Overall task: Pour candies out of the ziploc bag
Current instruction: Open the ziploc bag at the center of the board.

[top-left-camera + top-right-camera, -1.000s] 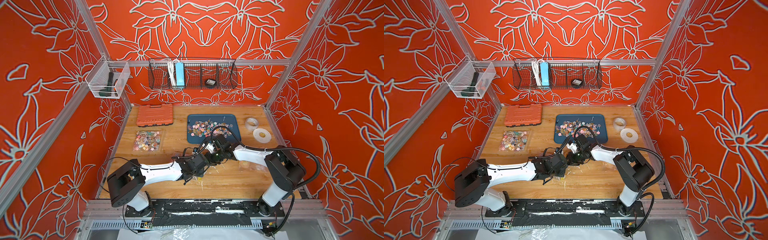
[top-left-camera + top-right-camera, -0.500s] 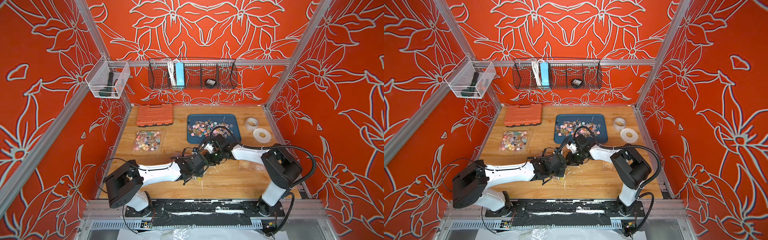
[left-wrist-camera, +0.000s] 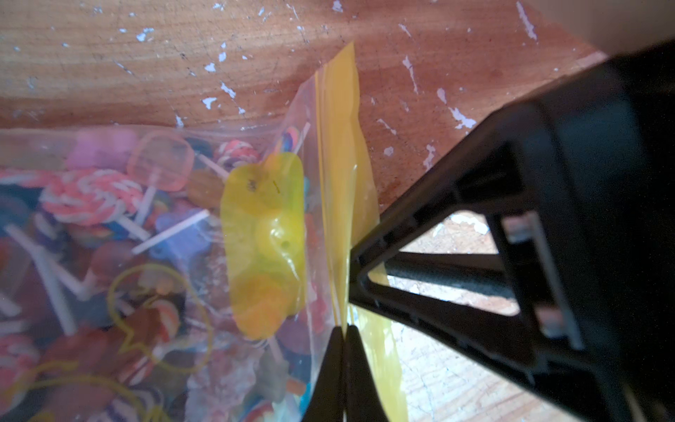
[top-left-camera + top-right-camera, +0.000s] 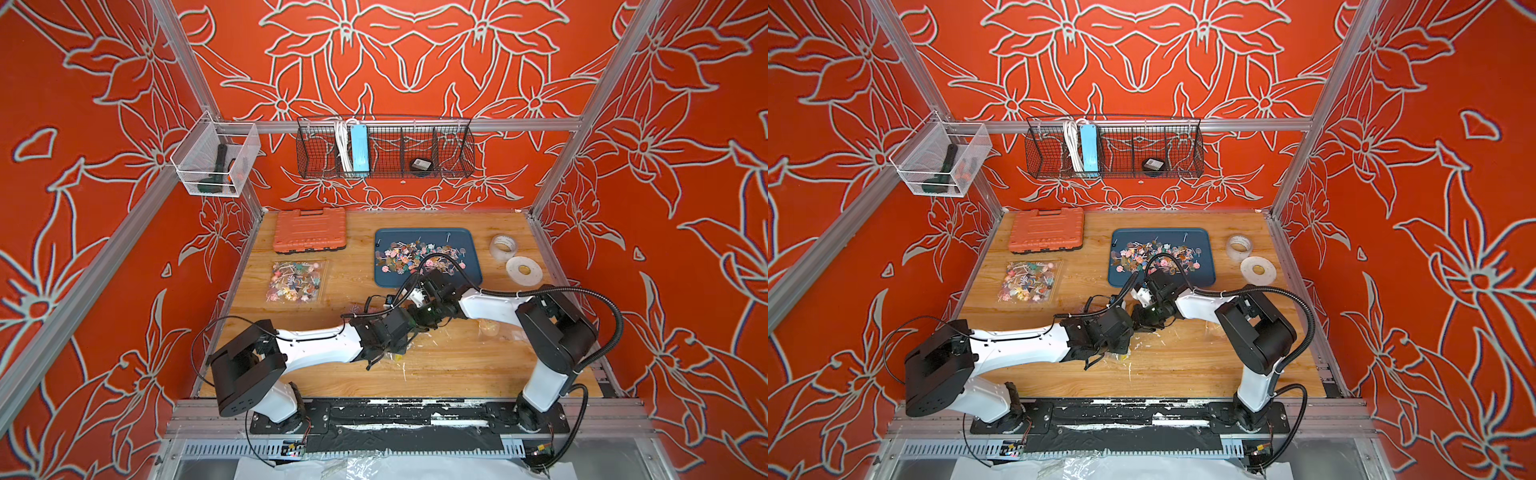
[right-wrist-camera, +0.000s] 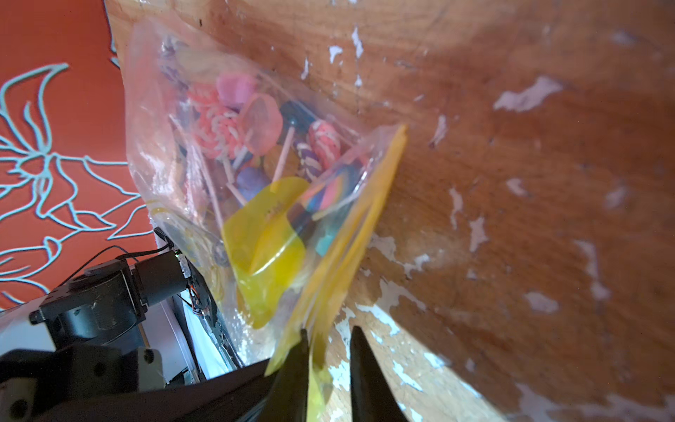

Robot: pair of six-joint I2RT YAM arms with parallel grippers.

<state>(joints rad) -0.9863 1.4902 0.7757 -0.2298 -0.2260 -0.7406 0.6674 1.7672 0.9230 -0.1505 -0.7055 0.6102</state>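
Orange booth, white flower outlines on the walls (image 4: 415, 62), aluminium frame, scuffed wooden table (image 4: 436, 365). Both arms meet low over its front middle.

Ziploc bag (image 5: 171, 146) lies there on the wood, mostly under the left wrist in both top views. It is full: the candies (image 3: 91, 197), swirled and plain lollipops on white sticks, are packed behind the clear film. The yellow zip strip (image 3: 338, 146) looks unparted.

Left gripper (image 3: 344, 330): fingers pressed together, pinching the yellow strip. Right gripper (image 5: 327, 334): jaws a narrow gap apart with the strip's edge between them, lying against one finger. There is no firm nip that I can see.

Step, as I read it: opening the seal, each arm taking one lip. The next move calls for the right jaws to close on only one layer of the strip, then a pull apart. Catching both layers would only tug the bag.

Around:
- Blue tray (image 4: 469, 239) toward the back holds loose candies (image 4: 409, 253).
- A second filled bag (image 4: 297, 282) is well off to the left.
- The orange tool case (image 4: 309, 230) sits behind it.
- Two tape rolls (image 4: 503, 248) are on the right.
- A wire basket (image 4: 384, 151) hangs on the back wall.

In the way:
- The two wrists are crowded together.
- The right arm's cable loop (image 4: 440, 259) arches over the tray's near edge.
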